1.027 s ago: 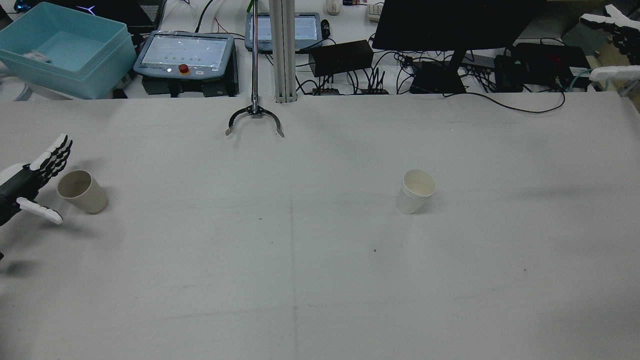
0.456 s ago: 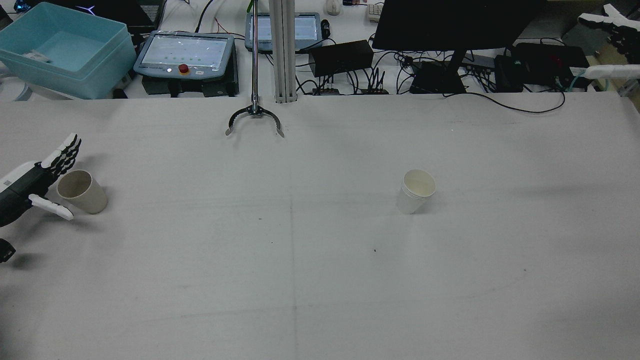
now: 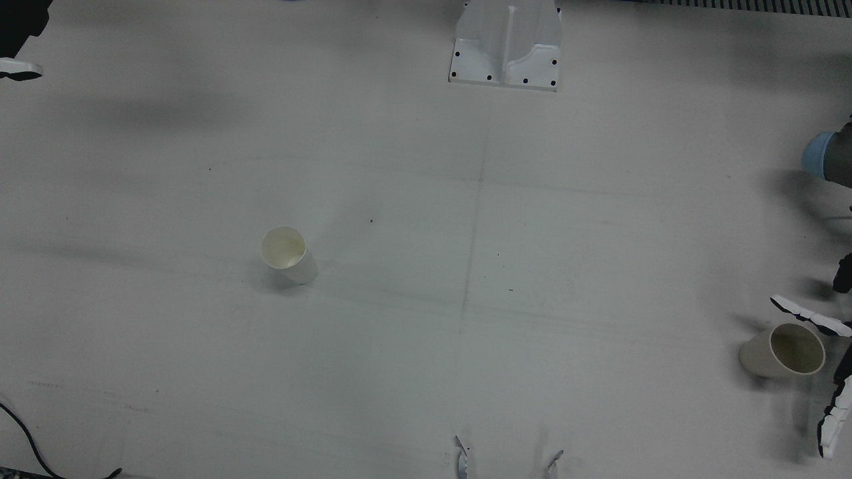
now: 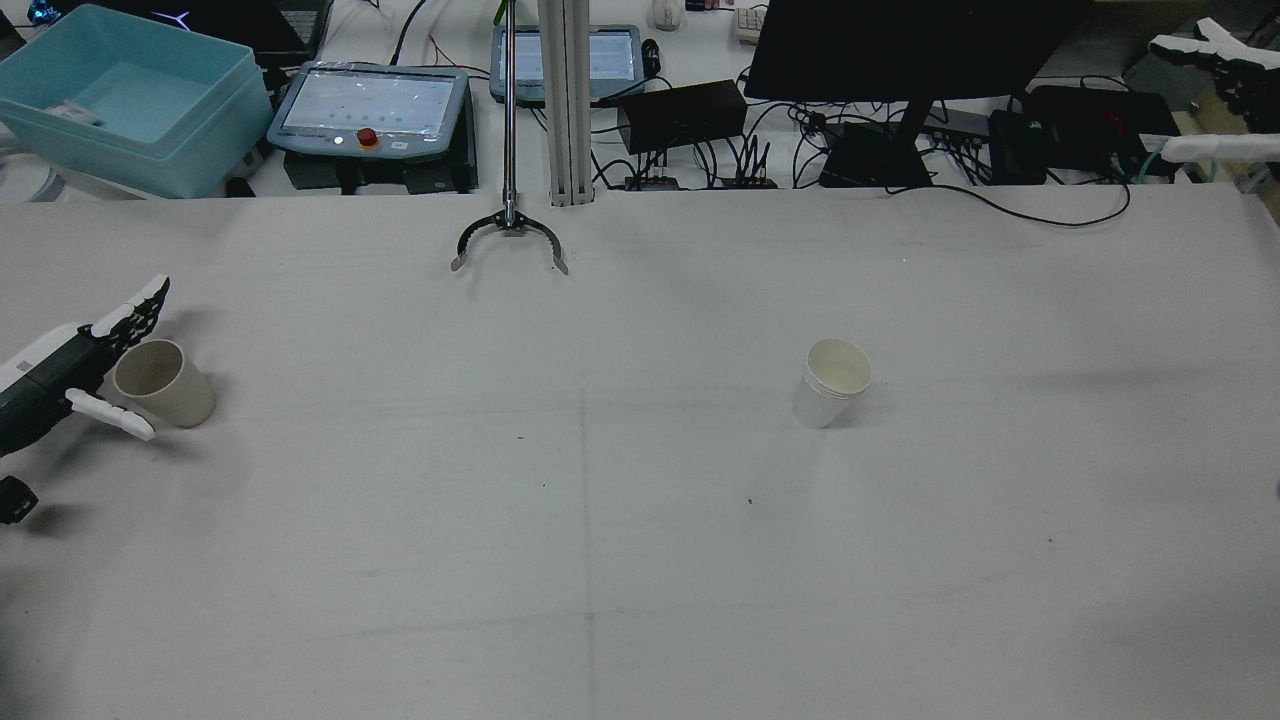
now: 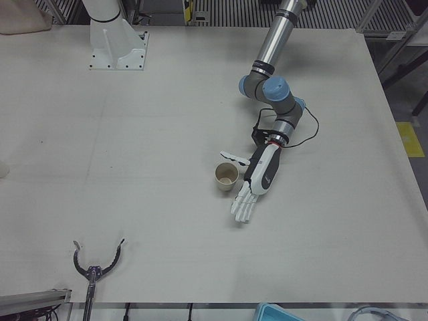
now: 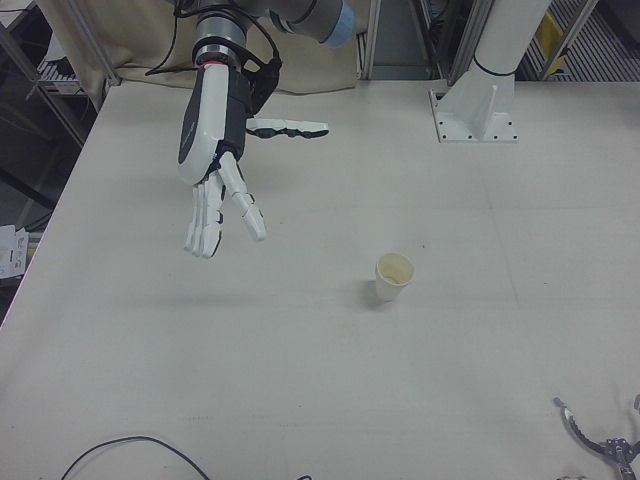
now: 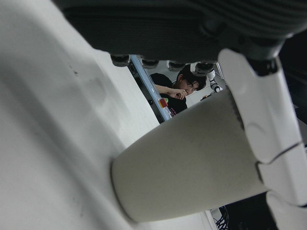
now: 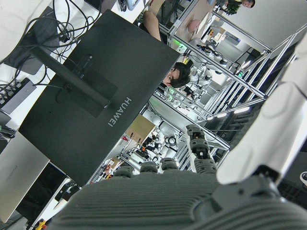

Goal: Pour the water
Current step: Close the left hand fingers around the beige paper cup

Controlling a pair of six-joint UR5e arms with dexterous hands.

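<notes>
A tan paper cup [image 4: 163,383] stands upright near the table's left edge, also seen as the tan cup [image 3: 782,350] [image 5: 227,176] [image 7: 192,163]. My left hand [image 4: 85,370] [image 5: 257,179] is open around it, thumb on the near side and fingers on the far side; whether it touches the cup I cannot tell. A white paper cup [image 4: 835,383] [image 3: 288,255] [image 6: 393,277] stands upright right of centre, alone. My right hand [image 6: 215,150] [image 4: 1215,50] hangs open, high over the table's far right side, holding nothing.
A metal grabber tool [image 4: 508,240] [image 5: 97,264] with dark jaws is at the far middle edge. Beyond the table are a teal bin [image 4: 130,95], a teach pendant [image 4: 370,105], a monitor [image 4: 900,40] and cables. An arm pedestal [image 3: 506,43] is bolted on the robot's side.
My left hand has slid forward so its thumb and fingers now flank the tan cup. The right hand has barely moved. Both cups are unmoved.
</notes>
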